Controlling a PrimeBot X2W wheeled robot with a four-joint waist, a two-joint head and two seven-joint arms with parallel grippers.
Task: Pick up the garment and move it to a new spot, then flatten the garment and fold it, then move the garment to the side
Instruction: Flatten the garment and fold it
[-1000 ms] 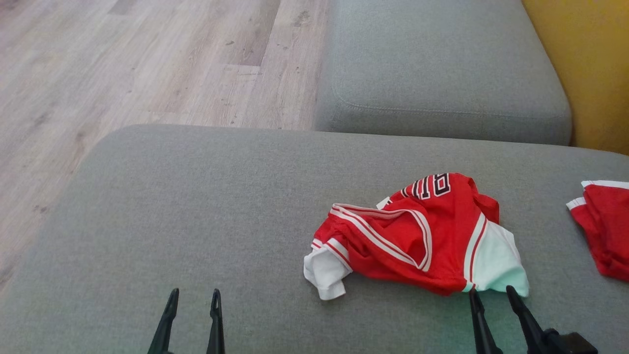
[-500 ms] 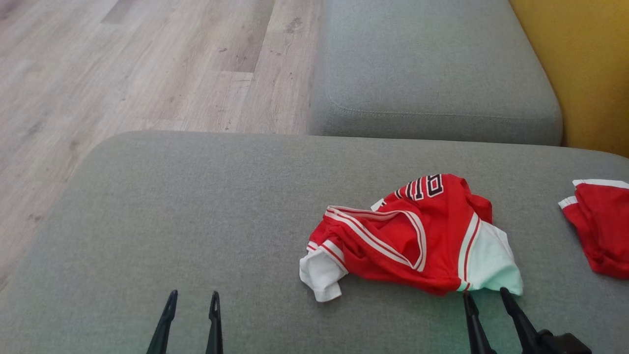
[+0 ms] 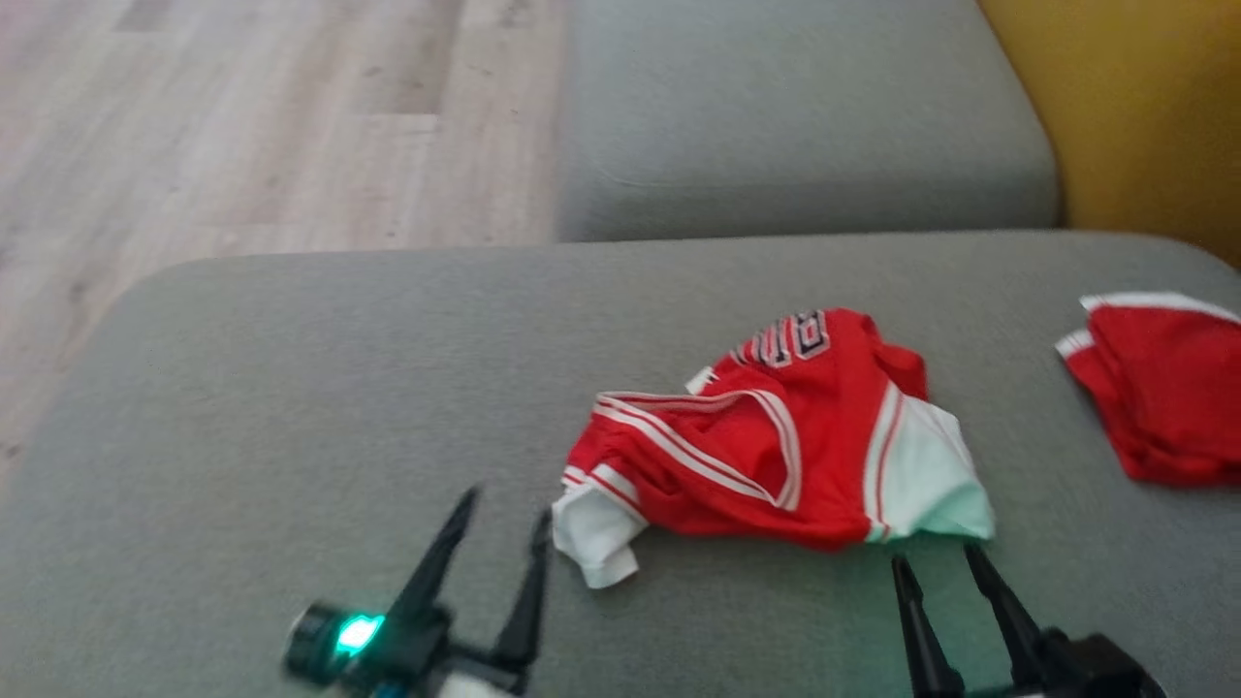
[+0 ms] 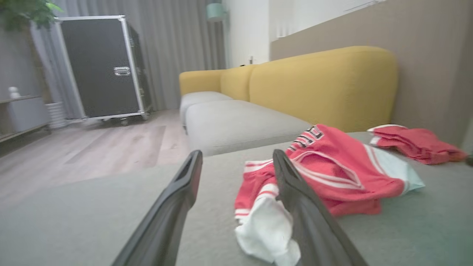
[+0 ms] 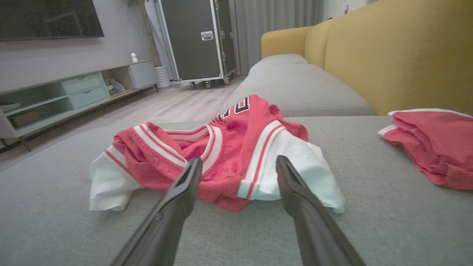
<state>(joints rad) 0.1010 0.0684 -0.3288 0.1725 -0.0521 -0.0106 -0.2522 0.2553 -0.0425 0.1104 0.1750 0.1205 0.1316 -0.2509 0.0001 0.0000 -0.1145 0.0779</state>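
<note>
Left tool [image 3: 509, 502] has come up and inward from the lower left toward the garment [image 3: 776, 446]; the head camera has also shifted, so the whole scene sits higher and further left. Left tool is spread wide and holds nothing. Its inner finger is just beside the garment's white sleeve end; contact unclear. Green light is lit on its wrist. In the left wrist view the sleeve lies partly behind that finger of the left tool [image 4: 237, 153].

Right tool [image 3: 933, 555] is released too, empty, tips just short of the white hem at the garment's near edge.

Garment, red with white trim and black lettering, lies crumpled on the grey cushion [image 3: 291, 388], right of centre. Second red garment [image 3: 1154, 388] is well apart at the right edge. Beyond it: another grey cushion [image 3: 795, 116], yellow backrest [image 3: 1144, 116], wood floor [image 3: 242, 126].
</note>
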